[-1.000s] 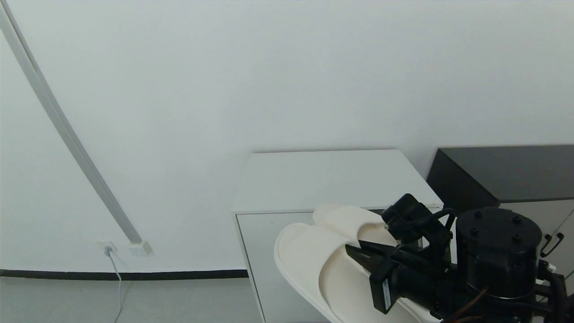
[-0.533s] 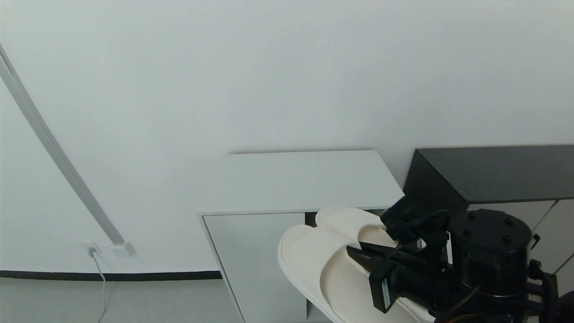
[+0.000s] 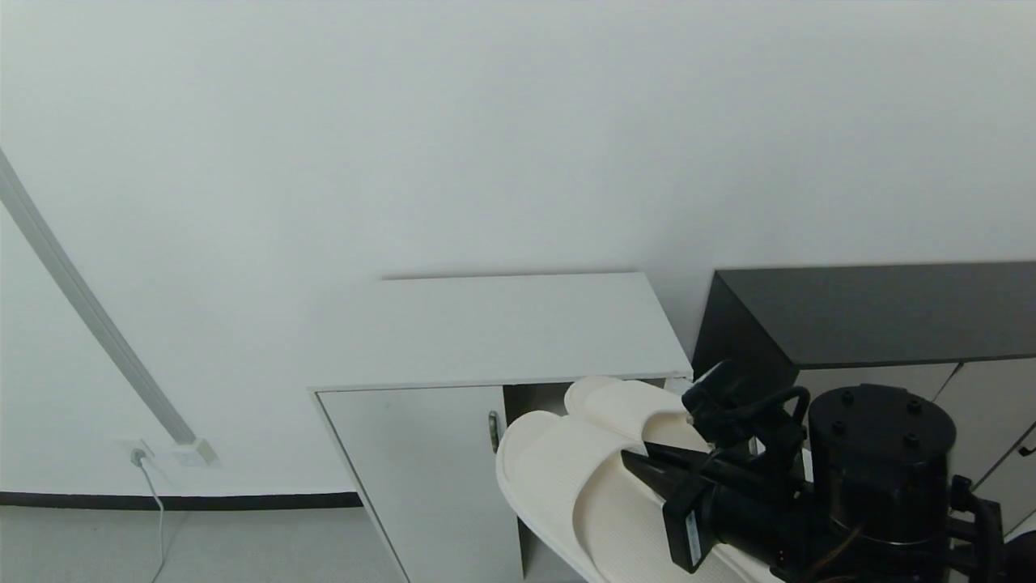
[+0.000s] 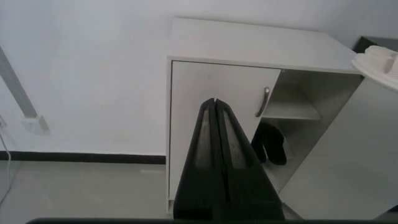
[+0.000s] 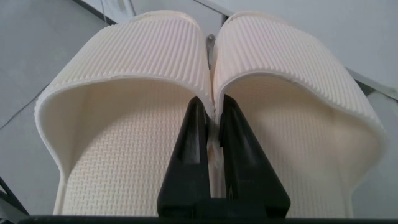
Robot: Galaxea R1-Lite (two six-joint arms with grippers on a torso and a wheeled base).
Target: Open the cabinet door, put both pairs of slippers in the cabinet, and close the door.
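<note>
Swinging rightward over the past second, the head view carried the white cabinet point(image 3: 502, 332) toward frame left and uncovered its open right half. The right gripper point(image 3: 647, 470) kept its place, fingers pinched on the meeting inner edges of the cream slippers point(image 3: 558, 478), held up just before the opening. The left gripper point(image 4: 214, 106) hung empty, fingers pressed together, facing the closed left door point(image 4: 242, 87). What looked like a dark pair point(image 4: 272, 144) lay on the lower level, beneath the shelf point(image 4: 292, 112). With the right door point(image 4: 348, 162) swung wide, stowing the second pair appeared to be the step in hand. The next move likely called for lowering the cream slippers into the compartment, clear of the shelf edge, before release
</note>
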